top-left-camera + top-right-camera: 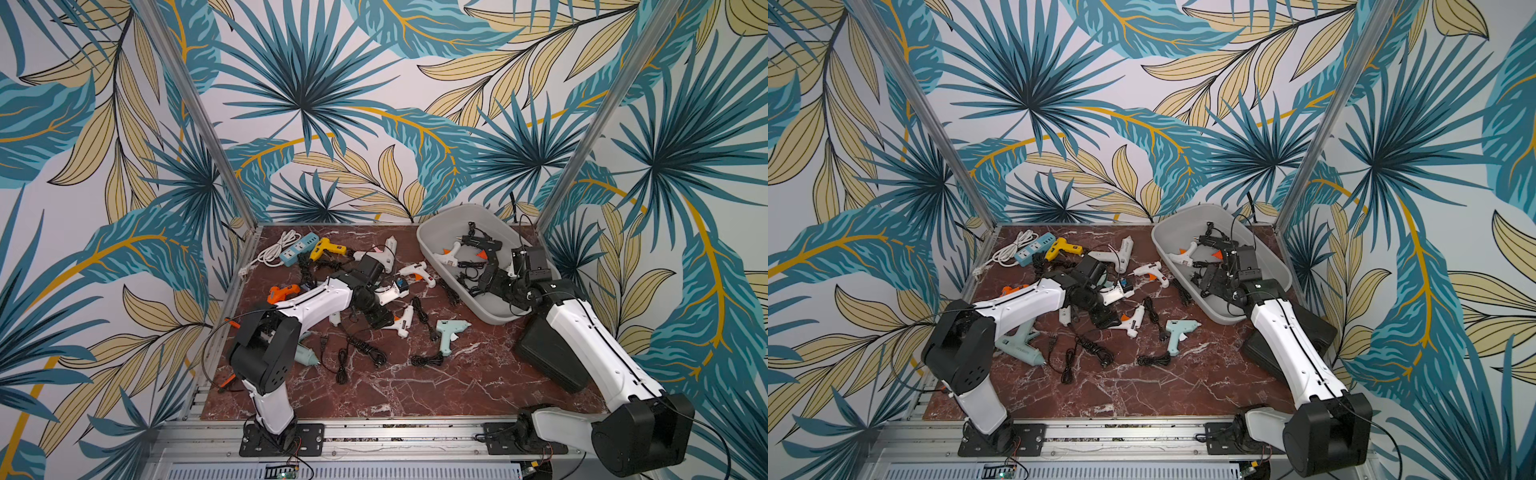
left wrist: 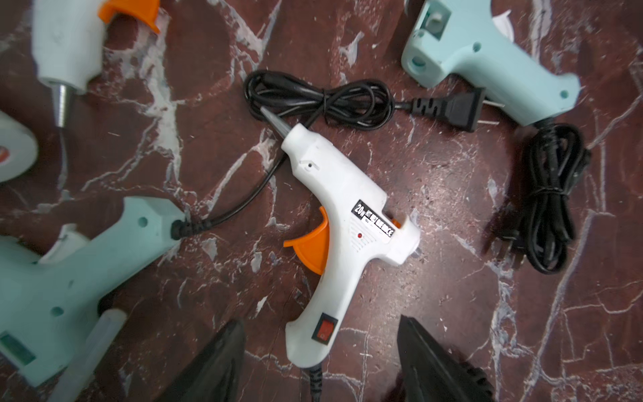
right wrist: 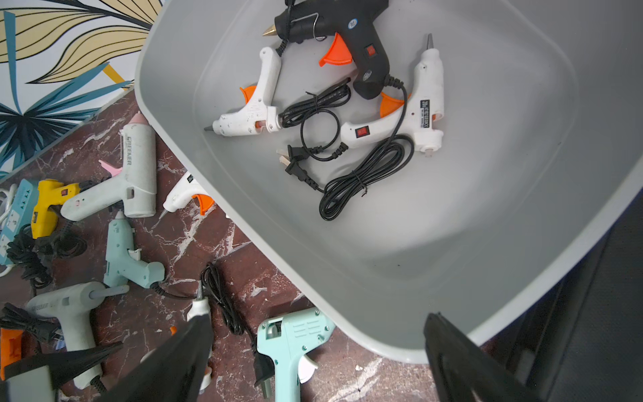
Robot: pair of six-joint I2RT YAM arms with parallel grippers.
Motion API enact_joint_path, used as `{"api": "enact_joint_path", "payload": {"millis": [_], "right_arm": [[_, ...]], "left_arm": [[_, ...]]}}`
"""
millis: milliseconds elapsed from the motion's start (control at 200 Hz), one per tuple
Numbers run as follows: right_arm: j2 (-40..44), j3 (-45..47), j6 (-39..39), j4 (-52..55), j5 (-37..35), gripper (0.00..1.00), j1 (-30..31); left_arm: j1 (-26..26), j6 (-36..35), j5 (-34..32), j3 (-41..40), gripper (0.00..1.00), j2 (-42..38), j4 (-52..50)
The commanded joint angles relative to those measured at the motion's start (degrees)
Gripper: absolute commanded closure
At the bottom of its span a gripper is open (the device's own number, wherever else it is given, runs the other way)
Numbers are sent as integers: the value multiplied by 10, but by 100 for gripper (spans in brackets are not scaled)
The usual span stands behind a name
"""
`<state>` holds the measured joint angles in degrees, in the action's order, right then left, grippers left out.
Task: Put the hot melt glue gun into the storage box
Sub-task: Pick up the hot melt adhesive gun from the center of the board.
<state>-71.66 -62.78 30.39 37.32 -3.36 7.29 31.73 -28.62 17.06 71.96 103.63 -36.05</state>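
My left gripper (image 2: 322,322) hangs spread over the white 20W glue gun (image 2: 342,215), fingers either side of its handle, not touching; it lies flat on the marble tabletop (image 2: 435,226). Right gripper (image 3: 320,316) gapes empty over the rim of the grey storage box (image 3: 452,243), which holds three guns (image 3: 368,52)
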Motion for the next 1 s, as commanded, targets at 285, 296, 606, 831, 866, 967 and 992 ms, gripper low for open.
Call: {"api": "enact_joint_path", "payload": {"millis": [285,296,606,831,866,967,992], "right_arm": [[8,18,4,-9,4,1,3],[7,18,4,-9,3,1,3],[-8,21,15,-24,15,1,3],[-21,23,18,-33,20,1,3],[-22,24,19,-33,22,1,3],[-25,25,20,-36,26,1,3],[-25,26,20,-37,28,0,3]], "left_arm": [[13,-22,-61,37,32,53,-63],[13,-22,-61,36,32,53,-62],[23,-30,-62,51,49,103,-71],[28,-35,-61,78,64,148,-97],[28,-34,-63,78,67,149,-97],[28,-34,-66,73,74,145,-92],[28,-34,-67,70,76,141,-89]]}}
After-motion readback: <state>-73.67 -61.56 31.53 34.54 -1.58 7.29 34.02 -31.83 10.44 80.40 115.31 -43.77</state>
